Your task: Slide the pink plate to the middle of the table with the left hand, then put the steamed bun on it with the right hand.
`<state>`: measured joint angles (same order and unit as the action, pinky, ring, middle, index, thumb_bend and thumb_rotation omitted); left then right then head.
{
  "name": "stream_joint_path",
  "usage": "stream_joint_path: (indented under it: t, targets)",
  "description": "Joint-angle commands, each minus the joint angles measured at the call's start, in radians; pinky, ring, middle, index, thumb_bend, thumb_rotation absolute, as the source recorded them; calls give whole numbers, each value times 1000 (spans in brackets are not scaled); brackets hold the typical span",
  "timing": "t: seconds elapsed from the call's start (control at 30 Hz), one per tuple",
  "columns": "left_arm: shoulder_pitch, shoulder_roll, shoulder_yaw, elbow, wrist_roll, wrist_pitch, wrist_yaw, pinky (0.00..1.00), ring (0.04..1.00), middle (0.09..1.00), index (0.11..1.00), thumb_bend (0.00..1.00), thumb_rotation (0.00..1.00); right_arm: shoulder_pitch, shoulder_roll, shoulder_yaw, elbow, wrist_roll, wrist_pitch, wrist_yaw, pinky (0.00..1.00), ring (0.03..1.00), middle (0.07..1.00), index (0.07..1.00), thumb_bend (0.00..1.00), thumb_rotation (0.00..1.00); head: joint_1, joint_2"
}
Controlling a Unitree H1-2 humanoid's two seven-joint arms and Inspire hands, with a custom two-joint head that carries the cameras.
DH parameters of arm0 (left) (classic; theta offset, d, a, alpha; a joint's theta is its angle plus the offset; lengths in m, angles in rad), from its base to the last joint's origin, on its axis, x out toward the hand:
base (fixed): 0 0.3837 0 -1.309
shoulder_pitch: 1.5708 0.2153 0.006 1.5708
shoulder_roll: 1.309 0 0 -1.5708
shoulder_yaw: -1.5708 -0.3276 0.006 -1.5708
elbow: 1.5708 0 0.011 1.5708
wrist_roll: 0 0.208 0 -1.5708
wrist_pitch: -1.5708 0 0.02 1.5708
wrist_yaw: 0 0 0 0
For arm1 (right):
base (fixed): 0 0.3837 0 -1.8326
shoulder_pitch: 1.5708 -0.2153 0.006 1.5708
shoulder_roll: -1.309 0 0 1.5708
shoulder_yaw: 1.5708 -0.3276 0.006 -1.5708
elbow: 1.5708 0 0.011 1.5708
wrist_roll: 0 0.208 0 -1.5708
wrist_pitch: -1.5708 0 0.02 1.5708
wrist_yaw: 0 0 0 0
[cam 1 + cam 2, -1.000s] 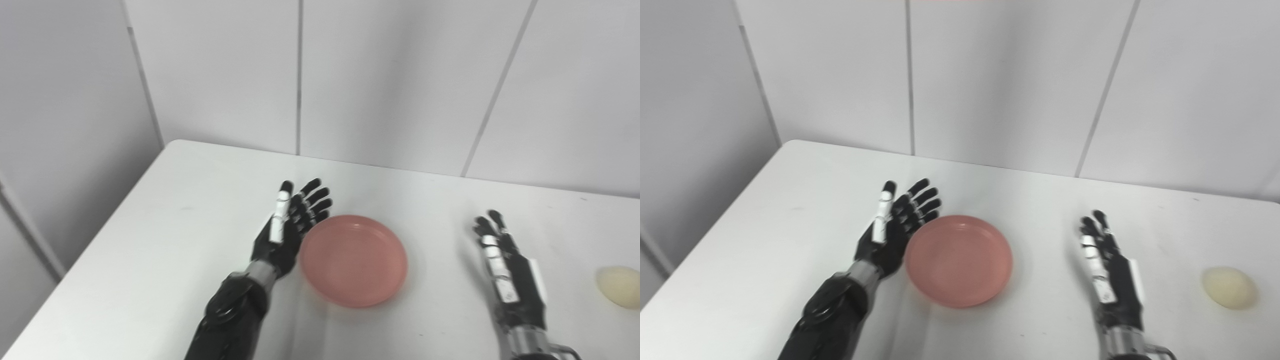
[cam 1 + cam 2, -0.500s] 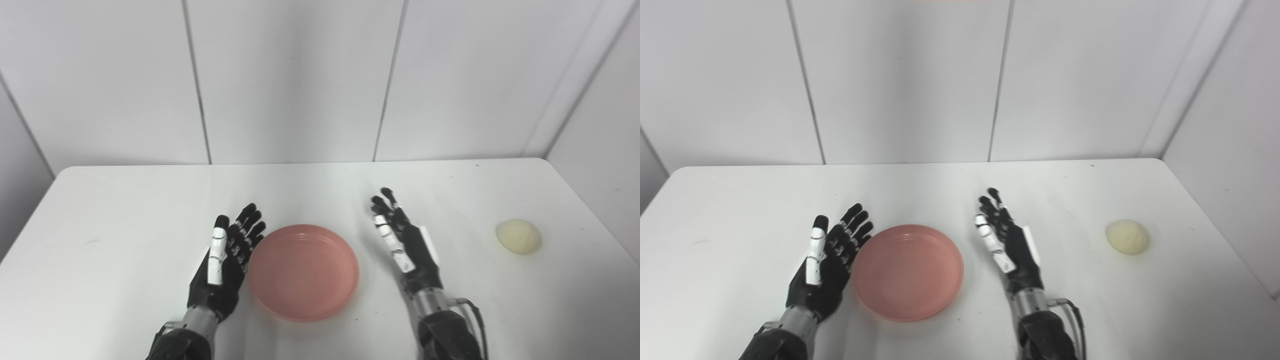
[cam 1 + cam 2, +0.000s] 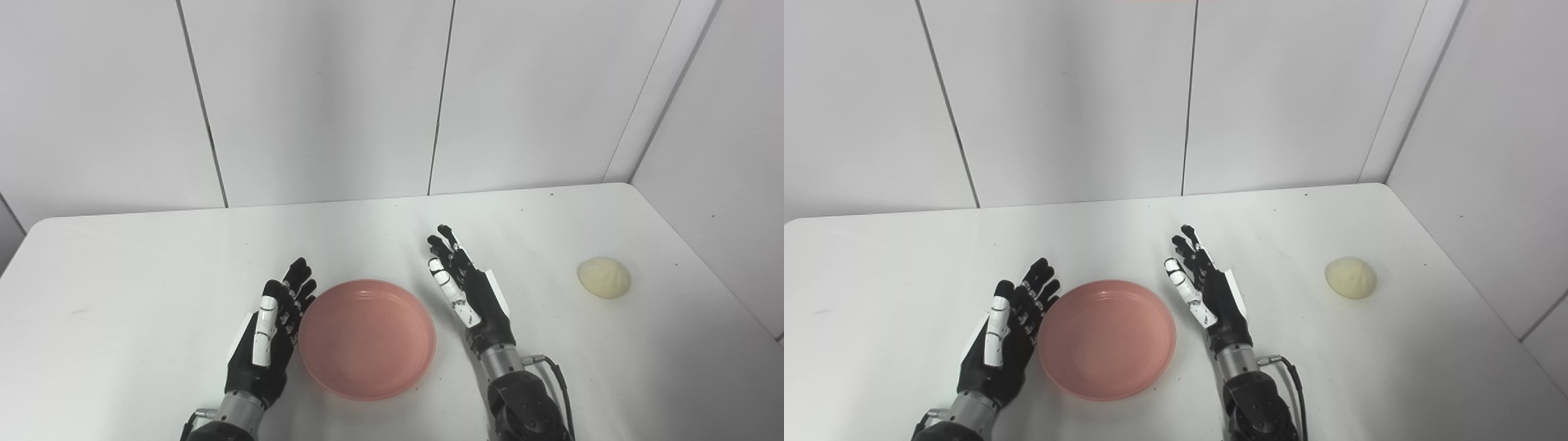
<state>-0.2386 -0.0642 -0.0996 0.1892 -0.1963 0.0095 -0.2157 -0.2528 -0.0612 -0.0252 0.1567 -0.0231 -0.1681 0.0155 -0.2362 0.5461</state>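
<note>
The left robot hand (image 3: 266, 340), open and empty, flanks the pink plate (image 3: 367, 337); the steamed bun (image 3: 604, 277) lies far right.

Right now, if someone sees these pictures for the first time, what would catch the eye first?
The pink plate near the table's front middle, the only strong colour. The open left hand stands at its left rim and the open right hand to its right. A pale bun lies alone far right.
</note>
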Motion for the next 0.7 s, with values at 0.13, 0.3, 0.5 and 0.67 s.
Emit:
stream_joint_path:
  t: [0.13, 0.3, 0.5, 0.67]
  targets:
    - [-2, 5, -2, 41, 28, -19, 0, 1000, 1000, 1000, 948, 655, 1000, -49, -51, -20, -34, -75, -60, -44, 887, 868, 885, 929, 655, 801, -1, -3]
    - [-9, 6, -1, 48, 33, -28, -8, 1000, 1000, 1000, 948, 654, 1000, -85, -94, -49, -75, -214, -18, -139, 815, 797, 831, 878, 600, 744, -20, -12]
    - [-20, 21, 2, 67, 24, -45, -30, 1000, 1000, 1000, 953, 665, 1000, -127, -145, -86, -149, -312, 200, -152, 747, 835, 856, 870, 545, 664, -81, -26]
    - [-23, 29, 19, 81, 12, -61, -34, 982, 976, 982, 912, 665, 992, -153, -177, -109, -194, -392, 339, -181, 749, 812, 840, 856, 557, 493, -152, -33]
